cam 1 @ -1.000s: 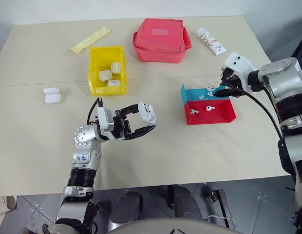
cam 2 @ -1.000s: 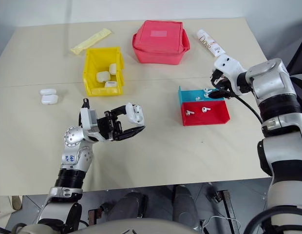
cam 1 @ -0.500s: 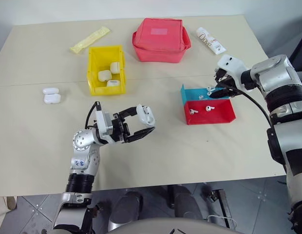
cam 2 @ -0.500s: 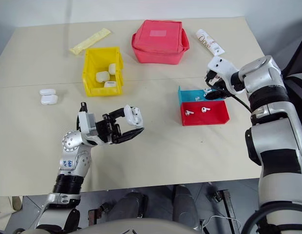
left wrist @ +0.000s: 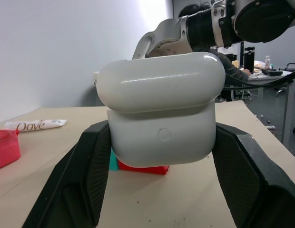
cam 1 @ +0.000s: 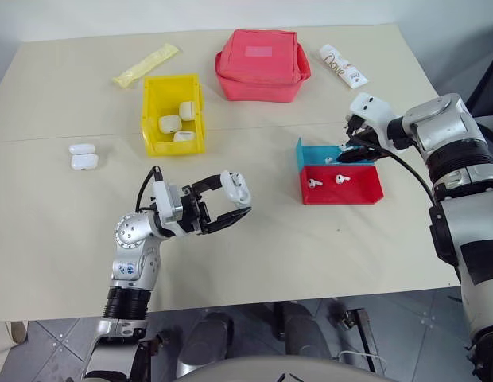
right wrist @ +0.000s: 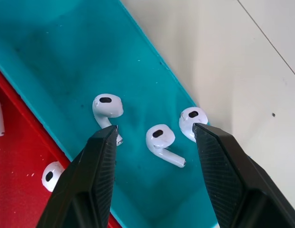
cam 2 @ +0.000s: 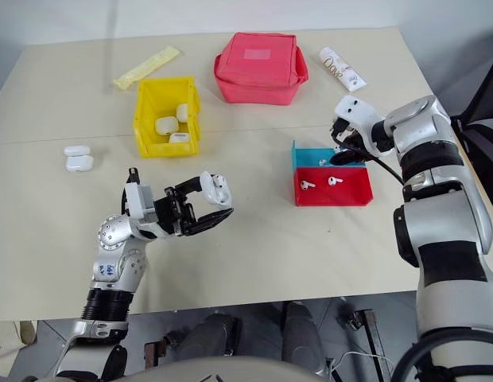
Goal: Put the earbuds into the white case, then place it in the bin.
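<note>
My left gripper [cam 1: 239, 197] is shut on a white case [cam 1: 237, 186], held above the table's front left; in the left wrist view the case [left wrist: 162, 114] sits between both fingers [left wrist: 85, 180]. My right gripper [cam 1: 354, 150] hangs open over the blue tray [cam 1: 314, 153]. Three earbuds lie in that tray: one [right wrist: 159, 137] between my fingertips, one [right wrist: 107, 105] by the left finger [right wrist: 97, 175], one [right wrist: 192, 118] by the other. More earbuds [cam 1: 342, 177] lie in the red tray. The yellow bin [cam 1: 149, 119] at the back left holds three cases.
The red tray [cam 1: 366, 192] adjoins the blue one. A red zip pouch [cam 1: 262, 64] sits at the back, a Dove tube [cam 1: 344, 66] to its right, a yellow packet [cam 1: 147, 65] at the back left. One more white case lies left of the bin.
The right arm's elbow has swung inward while its gripper stays open over the blue tray. The left gripper keeps its hold on the case in the same place.
</note>
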Motion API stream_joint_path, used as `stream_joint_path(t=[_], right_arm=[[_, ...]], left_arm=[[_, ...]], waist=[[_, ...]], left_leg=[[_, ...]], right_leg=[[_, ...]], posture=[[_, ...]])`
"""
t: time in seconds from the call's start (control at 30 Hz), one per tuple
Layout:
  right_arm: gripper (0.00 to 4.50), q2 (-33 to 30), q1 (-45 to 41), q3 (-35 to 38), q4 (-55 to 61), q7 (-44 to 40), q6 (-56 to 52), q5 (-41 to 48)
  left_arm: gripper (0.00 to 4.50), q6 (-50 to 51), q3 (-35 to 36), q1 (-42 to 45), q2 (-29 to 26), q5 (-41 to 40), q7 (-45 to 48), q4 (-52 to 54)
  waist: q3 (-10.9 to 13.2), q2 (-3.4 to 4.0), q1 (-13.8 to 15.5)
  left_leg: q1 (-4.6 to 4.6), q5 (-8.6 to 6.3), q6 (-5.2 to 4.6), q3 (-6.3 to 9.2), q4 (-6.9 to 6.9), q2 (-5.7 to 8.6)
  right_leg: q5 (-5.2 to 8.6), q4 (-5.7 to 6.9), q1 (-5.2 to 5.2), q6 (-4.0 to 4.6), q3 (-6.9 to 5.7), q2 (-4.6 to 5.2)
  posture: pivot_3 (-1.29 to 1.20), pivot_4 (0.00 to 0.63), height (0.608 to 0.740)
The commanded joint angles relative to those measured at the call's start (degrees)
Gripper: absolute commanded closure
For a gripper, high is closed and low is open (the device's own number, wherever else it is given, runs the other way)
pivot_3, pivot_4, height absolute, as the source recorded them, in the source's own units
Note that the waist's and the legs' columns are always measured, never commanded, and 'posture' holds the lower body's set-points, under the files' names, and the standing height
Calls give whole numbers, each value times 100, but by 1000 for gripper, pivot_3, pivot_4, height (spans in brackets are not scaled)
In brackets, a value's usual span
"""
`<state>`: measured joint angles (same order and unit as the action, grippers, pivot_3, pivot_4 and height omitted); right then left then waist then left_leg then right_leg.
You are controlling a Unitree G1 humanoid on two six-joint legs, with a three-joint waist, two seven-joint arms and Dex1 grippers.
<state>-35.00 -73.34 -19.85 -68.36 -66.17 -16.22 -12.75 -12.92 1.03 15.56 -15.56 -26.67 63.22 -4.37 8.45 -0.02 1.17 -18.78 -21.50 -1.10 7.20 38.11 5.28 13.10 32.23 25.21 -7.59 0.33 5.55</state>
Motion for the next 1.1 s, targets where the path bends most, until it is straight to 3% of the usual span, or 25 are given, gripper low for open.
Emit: stream_joint_path(t=[0.03, 1.1], right_arm=[[1899, -7, -166, 45, 67, -110, 41, -112], [1899, 102, -181, 80, -146, 59, -462, -380]], left_arm=[[1683, -25, -11, 9, -33, -64, -60, 278], [1683, -104, -79, 89, -31, -3, -194, 180]], waist=[[0, 0, 0], [-3, 2, -2]], left_leg=[[0, 0, 0, 0, 0, 0], [-3, 0, 0, -16, 5, 1]], right_leg=[[0, 0, 0, 0, 0, 0], [0, 24, 19, 9, -5, 3]], posture=[[0, 150, 740], [0, 150, 740]])
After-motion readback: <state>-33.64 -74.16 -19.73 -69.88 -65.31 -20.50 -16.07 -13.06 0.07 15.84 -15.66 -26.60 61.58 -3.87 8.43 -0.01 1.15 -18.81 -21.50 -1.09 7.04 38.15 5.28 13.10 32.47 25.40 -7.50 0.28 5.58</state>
